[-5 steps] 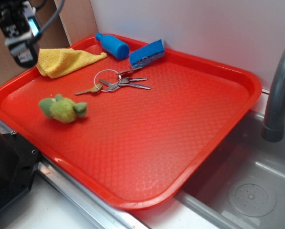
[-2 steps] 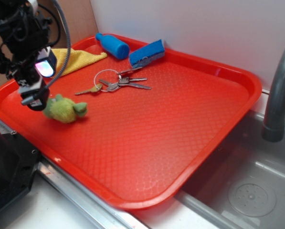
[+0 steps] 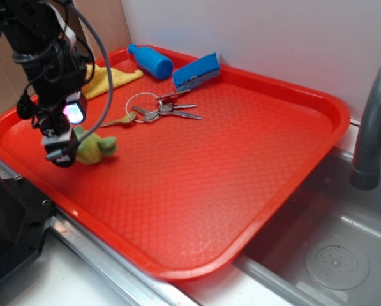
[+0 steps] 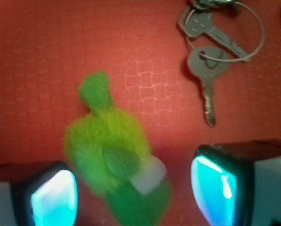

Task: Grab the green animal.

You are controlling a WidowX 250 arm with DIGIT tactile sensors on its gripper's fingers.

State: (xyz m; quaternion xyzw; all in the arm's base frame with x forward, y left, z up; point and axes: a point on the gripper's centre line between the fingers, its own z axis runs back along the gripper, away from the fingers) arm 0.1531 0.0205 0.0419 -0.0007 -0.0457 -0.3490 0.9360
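The green animal (image 3: 94, 148) is a small fuzzy light-green plush lying on the red tray (image 3: 241, 166) near its left edge. My gripper (image 3: 66, 150) is down over the toy's left end and hides part of it. In the wrist view the green animal (image 4: 114, 155) lies between my two glowing fingers, closer to the left finger (image 4: 53, 197) than to the right one (image 4: 215, 188). The gripper (image 4: 135, 195) is open, with clear gaps on both sides of the toy.
A bunch of keys (image 3: 158, 109) lies just behind the toy, and the keys (image 4: 208, 61) show at the top of the wrist view. A yellow cloth (image 3: 104, 78), a blue bottle (image 3: 150, 60) and a blue sponge (image 3: 196, 71) sit at the tray's back. A sink and grey faucet (image 3: 372, 127) are on the right.
My gripper has come almost straight down to straddle the green animal. The toy and the keys have not moved.
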